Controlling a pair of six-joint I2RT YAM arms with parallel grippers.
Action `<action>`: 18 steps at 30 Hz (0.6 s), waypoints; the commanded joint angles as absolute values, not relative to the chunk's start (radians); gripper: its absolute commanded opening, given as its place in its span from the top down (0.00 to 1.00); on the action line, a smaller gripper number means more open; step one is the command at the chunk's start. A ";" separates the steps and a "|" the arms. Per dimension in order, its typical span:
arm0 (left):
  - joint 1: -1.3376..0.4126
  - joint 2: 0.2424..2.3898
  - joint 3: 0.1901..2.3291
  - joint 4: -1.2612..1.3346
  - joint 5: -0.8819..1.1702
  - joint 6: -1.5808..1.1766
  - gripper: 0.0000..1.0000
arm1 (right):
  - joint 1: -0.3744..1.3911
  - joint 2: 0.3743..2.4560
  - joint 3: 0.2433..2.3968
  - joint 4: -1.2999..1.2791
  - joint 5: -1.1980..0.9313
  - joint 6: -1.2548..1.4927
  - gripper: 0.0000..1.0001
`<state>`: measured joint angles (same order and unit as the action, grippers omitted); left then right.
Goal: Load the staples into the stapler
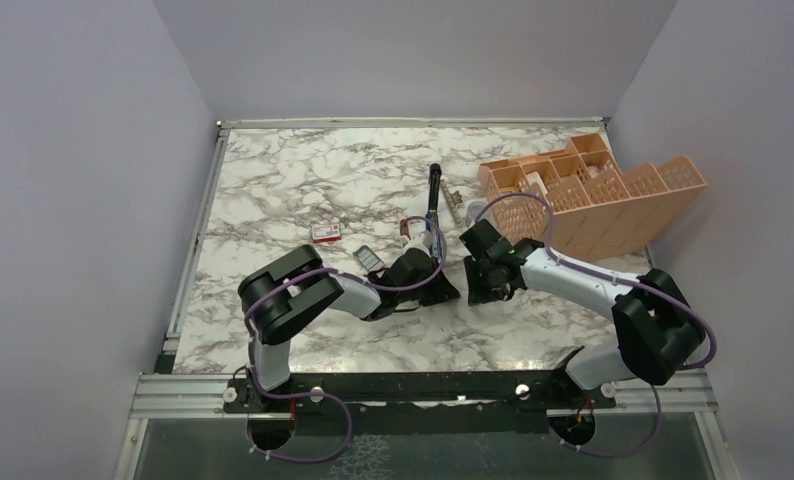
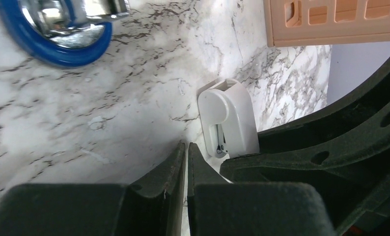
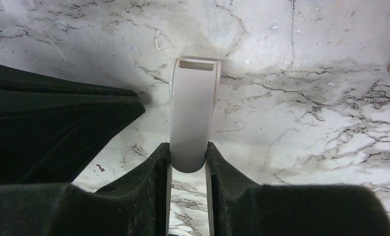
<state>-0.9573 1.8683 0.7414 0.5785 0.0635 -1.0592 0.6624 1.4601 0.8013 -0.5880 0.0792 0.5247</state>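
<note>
Stapler [image 1: 434, 192] well inside table [image 1: 273, 170] edges

The grey-veined white marble bench [image 1: 273, 180] carries a flat red-and-white box [image 1: 325, 232], a small dark tray [image 1: 370, 257], a slim dark stapler [image 1: 434, 188], a thin metal strip [image 1: 453, 205] and a peach lattice organiser [image 1: 593, 195].

Top camera looks down from high behind the arm bases, whole marble table [image 1: 273, 180] in frame. Wrist cameras ride low, peering close past left gripper [image 2: 185, 150] and right gripper [image 3: 188, 151], sharing the white plastic piece [image 2: 227, 118].

Robot lab cell, grey walls [image 1: 73, 150], marble tabletop [image 1: 303, 180]
</note>
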 commanded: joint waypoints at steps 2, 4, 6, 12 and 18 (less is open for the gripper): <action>-0.937 1.829 0.695 0.466 -0.021 -1.028 0.91 | 0.667 1.495 0.794 -0.519 0.155 0.569 0.68; -0.935 1.816 0.696 0.454 -0.034 -1.019 0.91 | 0.668 1.473 0.812 -0.530 0.166 0.568 0.63; -0.933 1.808 0.703 0.435 -0.043 -1.006 0.90 | 0.667 1.447 0.819 -0.529 0.169 0.568 0.57; -0.930 1.772 0.719 0.379 -0.086 -0.973 0.88 | 0.667 1.415 0.827 -0.524 0.169 0.556 0.42; -0.927 1.739 0.723 0.328 -0.127 -0.955 0.86 | 0.668 1.389 0.857 -0.567 0.187 0.567 0.46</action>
<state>-0.9360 1.7702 0.7216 0.4301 -0.0505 -0.9977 0.6685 1.4261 0.8097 -0.5556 0.1360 0.5480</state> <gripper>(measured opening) 0.135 0.568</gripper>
